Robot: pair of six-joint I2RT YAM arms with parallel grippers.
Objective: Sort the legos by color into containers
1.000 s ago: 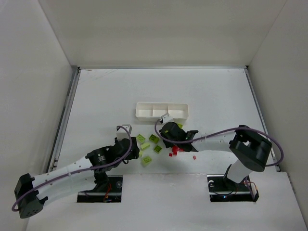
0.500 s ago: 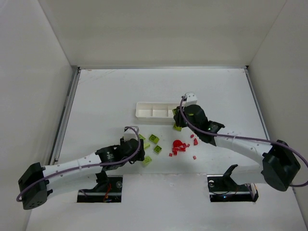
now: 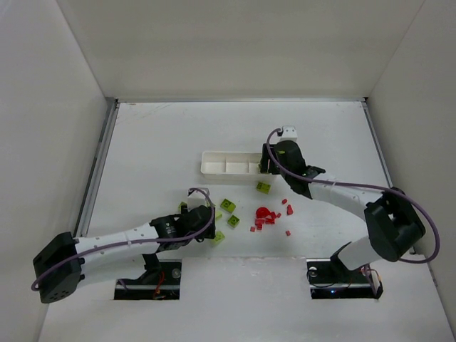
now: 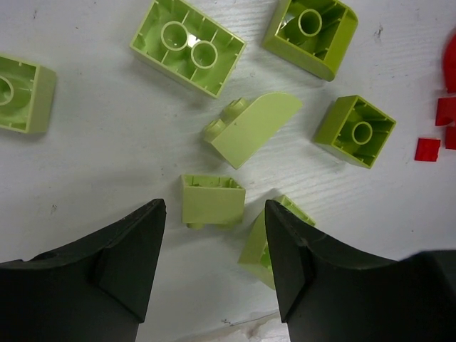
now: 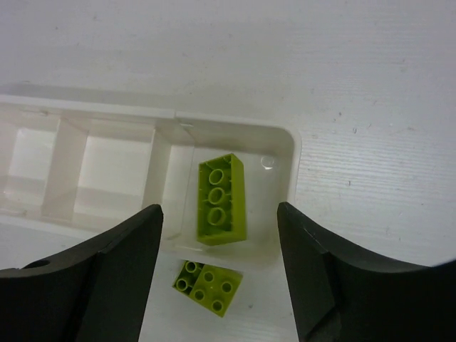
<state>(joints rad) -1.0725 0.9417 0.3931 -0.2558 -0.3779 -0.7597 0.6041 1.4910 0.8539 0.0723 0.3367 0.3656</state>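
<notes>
The white tray [image 3: 226,165] [image 5: 107,160] lies at mid-table with three compartments. A long lime-green lego [image 5: 221,199] rests underside-up in its right compartment, directly beneath my open right gripper [image 5: 219,208] [image 3: 265,165]. Another green lego [image 5: 208,287] [image 3: 263,187] sits on the table just in front of the tray. My left gripper [image 4: 214,206] [image 3: 203,217] is open and low over the green pile. A small green lego [image 4: 212,201] lies loose between its fingertips, and another [image 4: 265,242] leans by the right finger. Red legos [image 3: 267,214] are scattered to the right.
More green legos [image 4: 189,46] [image 4: 310,35] [image 4: 253,127] [image 4: 355,130] lie ahead of the left gripper, with red pieces [image 4: 427,148] at the right edge of that view. The tray's left and middle compartments [image 5: 114,171] look bare. White walls enclose the table.
My right arm swung from the pile to the tray's right end and opened, leaving the long green lego in the compartment. My left gripper slid right toward the green legos.
</notes>
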